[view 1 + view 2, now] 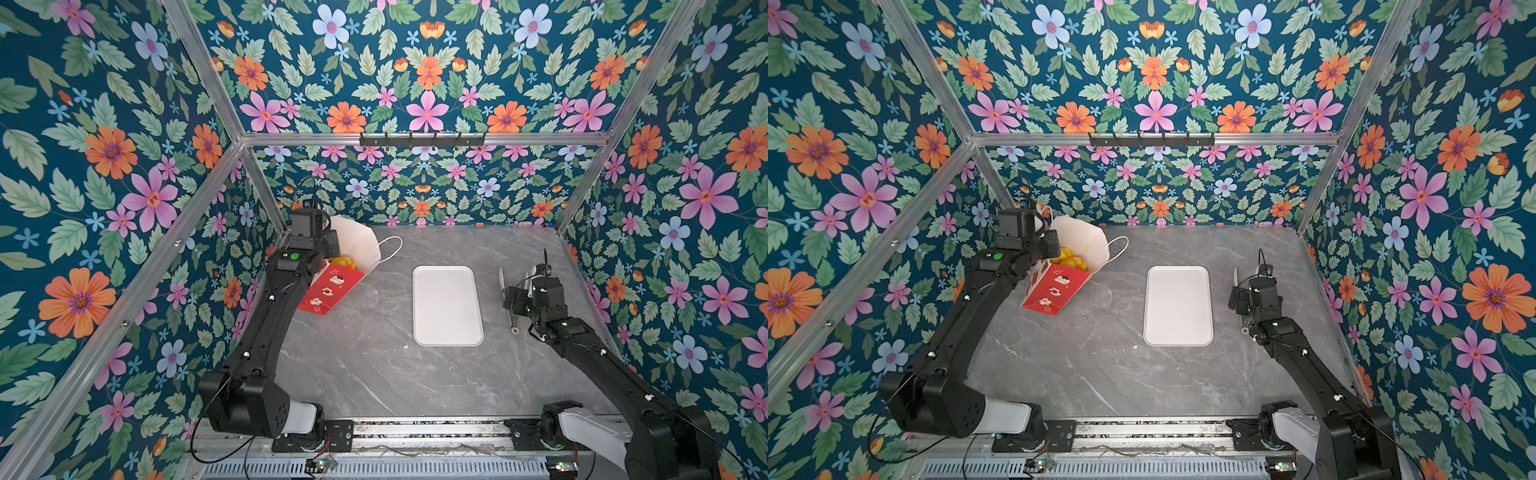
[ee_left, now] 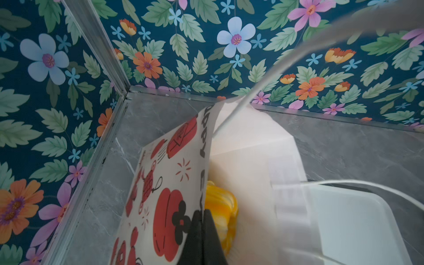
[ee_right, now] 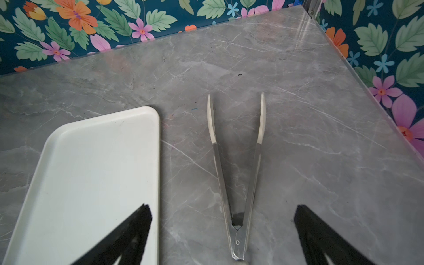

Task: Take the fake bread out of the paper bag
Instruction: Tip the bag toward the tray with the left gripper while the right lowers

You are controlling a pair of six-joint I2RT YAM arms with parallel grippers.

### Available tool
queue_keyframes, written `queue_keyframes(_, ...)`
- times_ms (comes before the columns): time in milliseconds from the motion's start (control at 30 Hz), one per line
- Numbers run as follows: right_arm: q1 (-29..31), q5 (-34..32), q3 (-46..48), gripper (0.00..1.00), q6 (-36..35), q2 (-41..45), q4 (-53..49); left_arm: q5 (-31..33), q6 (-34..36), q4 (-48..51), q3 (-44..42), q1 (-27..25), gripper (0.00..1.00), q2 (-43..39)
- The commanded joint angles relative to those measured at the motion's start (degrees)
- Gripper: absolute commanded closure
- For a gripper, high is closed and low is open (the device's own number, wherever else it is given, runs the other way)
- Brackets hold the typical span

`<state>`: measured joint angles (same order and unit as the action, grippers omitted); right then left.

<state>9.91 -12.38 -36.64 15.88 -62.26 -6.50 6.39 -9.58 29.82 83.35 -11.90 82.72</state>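
In both top views the paper bag is tilted at the surface's far left corner, fake bread inside. In the left wrist view its rim is clamped by the left claw, presumably to hold it open. In the right wrist view the right claw is spread above the tongs, likely for pickup.

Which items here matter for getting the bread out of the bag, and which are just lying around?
Job: paper bag; fake bread inside it; left pincer, shut on the bag's wall; right pincer, open over the tongs, probably its tool; white tray, probably the landing spot.
Lying about: black hook rack on the back rail.
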Motion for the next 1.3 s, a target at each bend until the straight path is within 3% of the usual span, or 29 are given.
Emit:
queue_keyframes(0,-0.15,-3.24,-0.69,0.01,0.12,-0.35,-3.13,2.85,4.07,-4.64,0.83,-3.41,1.00,3.05)
queue_keyframes(200,-3.76,-1.44,-0.80,0.01,3.78,-0.80,-7.21,4.24,4.60,-7.37,0.40,-10.77,1.00,7.98)
queue_keyframes(300,-7.43,2.14,-1.50,0.01,5.56,-1.10,-9.64,3.43,3.91,-9.41,-1.35,-12.83,1.00,8.38)
queue_keyframes(400,-8.15,1.67,-1.85,0.01,5.64,-1.81,-10.95,1.77,2.73,-11.53,-2.81,-14.52,1.00,8.68)
queue_keyframes(633,-9.30,3.47,-5.19,0.01,6.31,-11.15,-13.53,0.64,0.88,-14.10,-4.87,-18.31,1.00,9.01)
queue_keyframes(933,-9.91,13.31,-10.33,0.01,4.22,-18.73,-13.14,-1.67,-0.79,-18.00,-9.80,-19.12,1.00,6.76)
queue_keyframes(1267,-9.93,18.30,-19.56,0.02,-1.29,-31.27,-19.71,-2.39,-0.57,-19.30,-11.47,-19.12,1.00,6.10)
